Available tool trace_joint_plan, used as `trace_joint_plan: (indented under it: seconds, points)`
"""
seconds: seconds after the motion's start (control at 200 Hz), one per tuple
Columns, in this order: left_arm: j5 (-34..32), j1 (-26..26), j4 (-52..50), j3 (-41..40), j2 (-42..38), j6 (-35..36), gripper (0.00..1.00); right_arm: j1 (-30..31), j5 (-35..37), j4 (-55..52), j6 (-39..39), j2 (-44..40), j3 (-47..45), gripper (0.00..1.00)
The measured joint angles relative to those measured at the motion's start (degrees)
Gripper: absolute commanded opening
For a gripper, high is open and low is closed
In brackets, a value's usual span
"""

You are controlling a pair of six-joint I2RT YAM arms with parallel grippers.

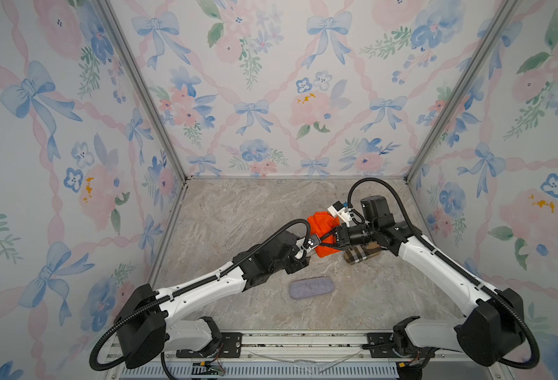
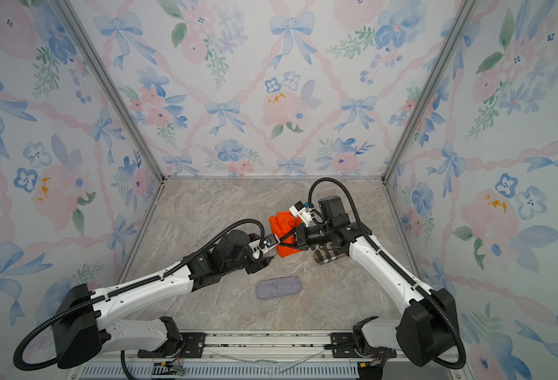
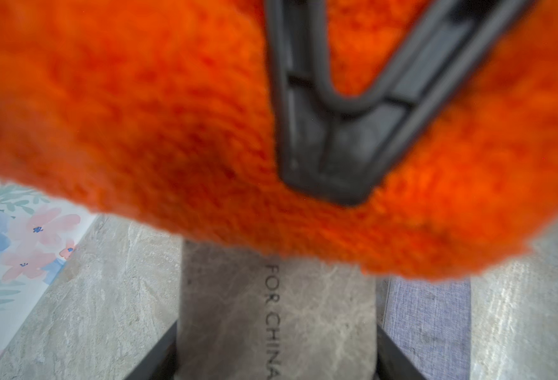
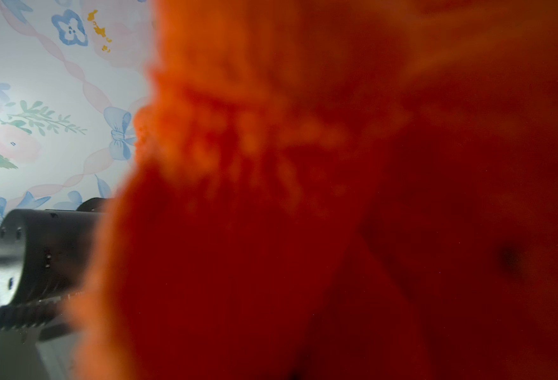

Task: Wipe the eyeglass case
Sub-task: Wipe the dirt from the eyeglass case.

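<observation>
Clearly the wipe is under way in the middle of the marble-look table (image 1: pixel 238 214). The left gripper (image 3: pixel 277 325) is clenched on the grey eyeglass case (image 3: pixel 238 312), whose lettering reads "FOR CHINA"; it runs up from the lower middle of the left wrist view between the two dark fingers. The right gripper (image 3: pixel 330 177) is pinched shut on a bunched orange cloth (image 1: pixel 323 227), which drapes over the case's far end and hides it. In both top views the two wrists crowd together just right of centre, and the case itself is largely hidden there under cloth and gripper. A plaid pouch (image 1: pixel 361 255) lies just beside the right forearm, and a lilac fabric-covered case (image 1: pixel 312 287) lies apart toward the lower middle. I judge the main risk to be leverage: the case looks to be held by one end, so a hard downward stroke could twist it out of the left jaws. The fluffy cloth could also snag on a left finger and pull free of the right pinch. The cloth nearly blinds the right wrist view, so contact is hard to judge. With the arms this close, a wide stroke could knock them together or nudge the plaid pouch.
</observation>
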Motion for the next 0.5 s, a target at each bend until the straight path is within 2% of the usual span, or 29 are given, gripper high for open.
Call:
trace_joint_plan:
  seconds: [0.235,0.5]
  points:
    - [0.04,0.07,-0.96,2.71,2.47,-0.39,0.33,4.35,3.39,1.40,1.70,-0.68,-2.43,0.00]
    - [-0.28,0.17,-0.46,2.69,2.51,-1.09,0.33,1.88,1.84,5.42,4.70,-0.72,-3.87,0.00]
